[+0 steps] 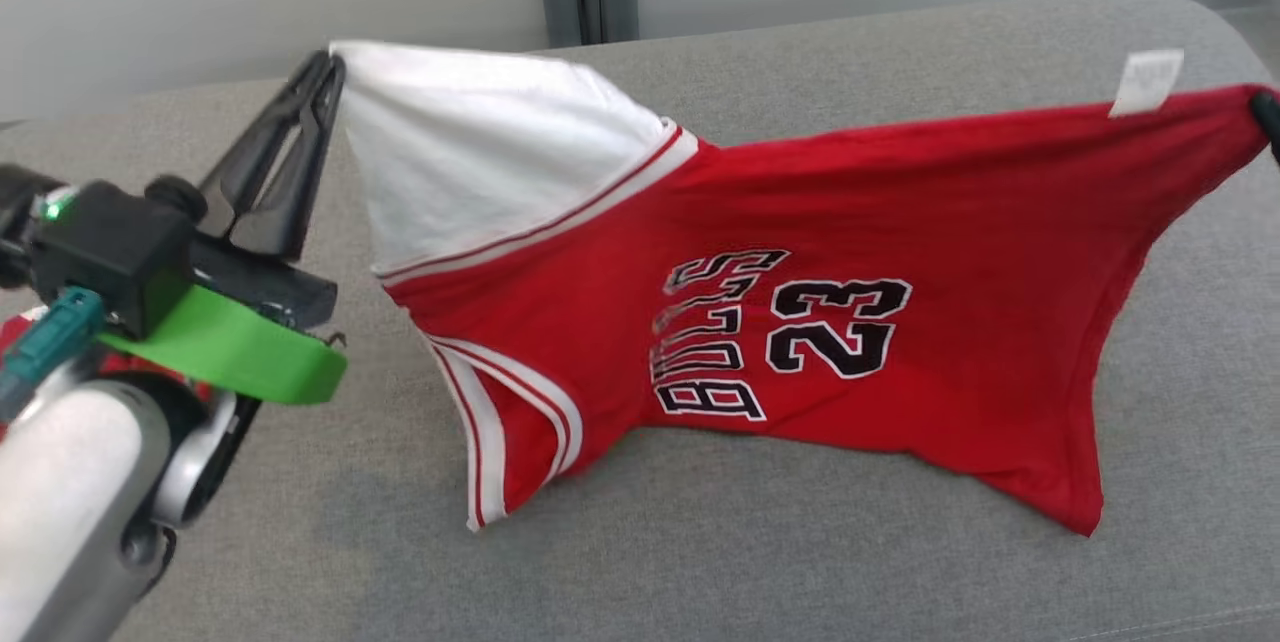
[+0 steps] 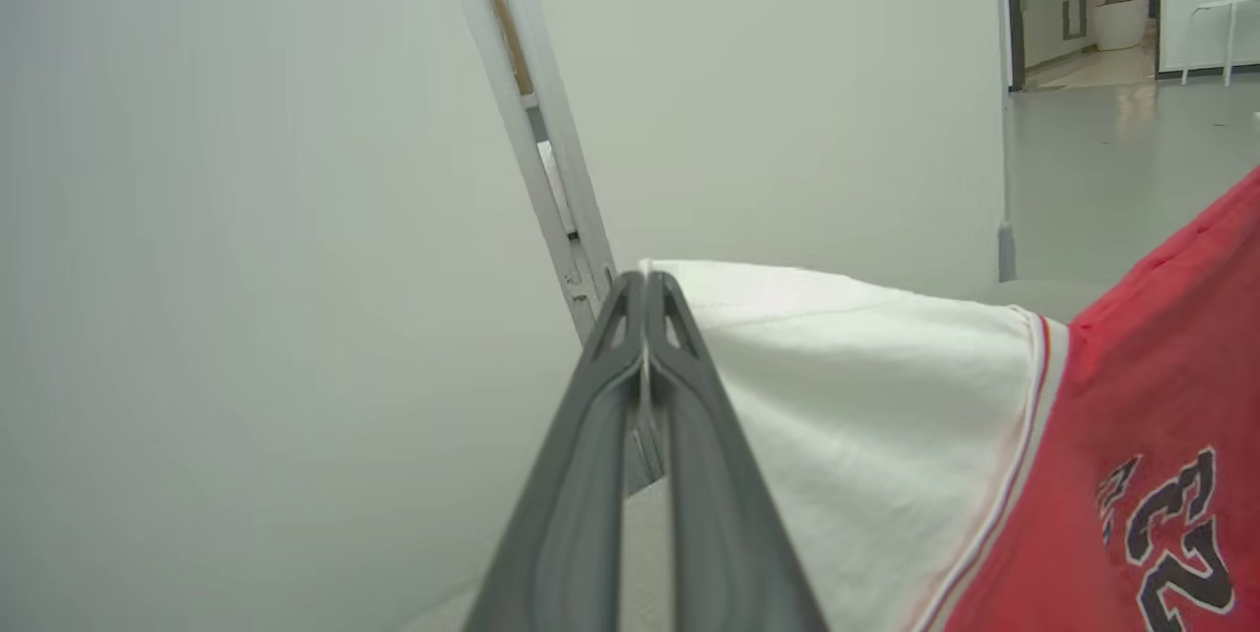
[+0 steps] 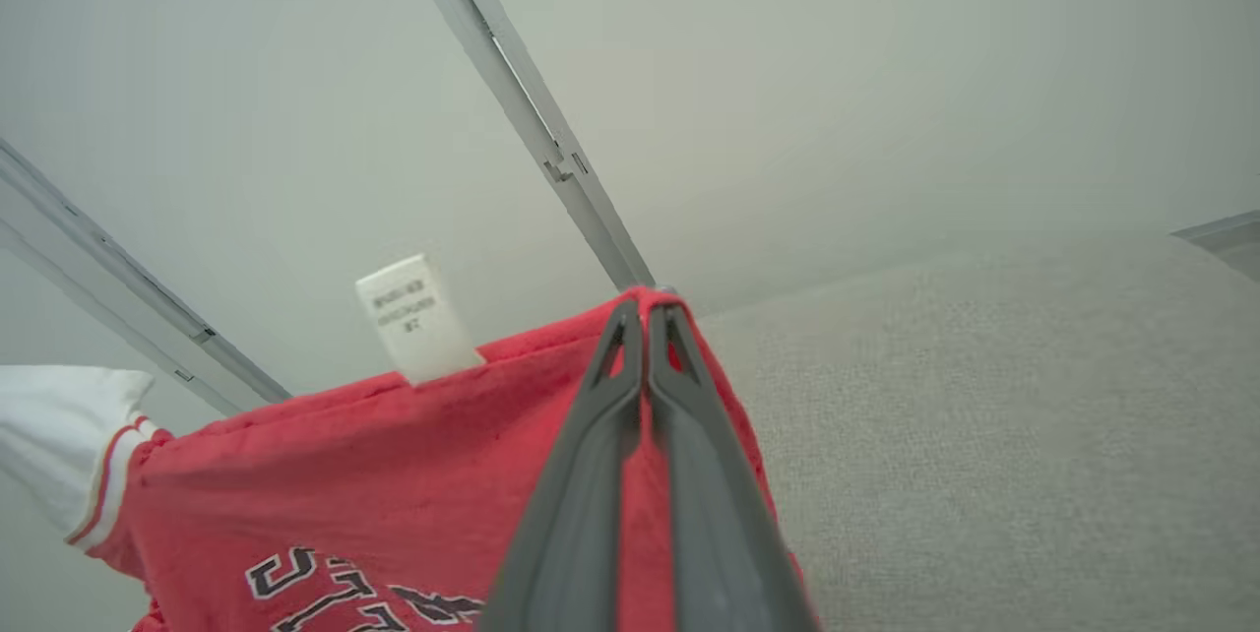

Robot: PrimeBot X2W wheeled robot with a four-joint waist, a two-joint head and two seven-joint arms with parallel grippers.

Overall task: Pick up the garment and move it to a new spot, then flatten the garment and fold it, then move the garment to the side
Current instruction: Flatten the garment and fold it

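Bulls jersey (image 1: 800, 222) hangs stretched over the grey cushion (image 1: 700, 562), its low points resting on it, with bare fabric all around. The left gripper (image 1: 330, 72) is clamped on the white sleeve (image 1: 480, 152), and the right gripper (image 3: 650, 307) pinches the red corner by the care label (image 3: 413, 317). The left wrist view adds an open floor (image 2: 1102, 169) beyond.

The garment (image 1: 820, 222) is soft, matt knit cloth with flat printed lettering; its label (image 1: 1146, 82) looks thin and papery. The seat (image 1: 700, 542) is coarse-woven grey cloth. The fingers (image 1: 270, 162) of the left gripper (image 1: 330, 67) are dark matt plastic, and the forearm (image 1: 60, 492) is smooth pale metal.
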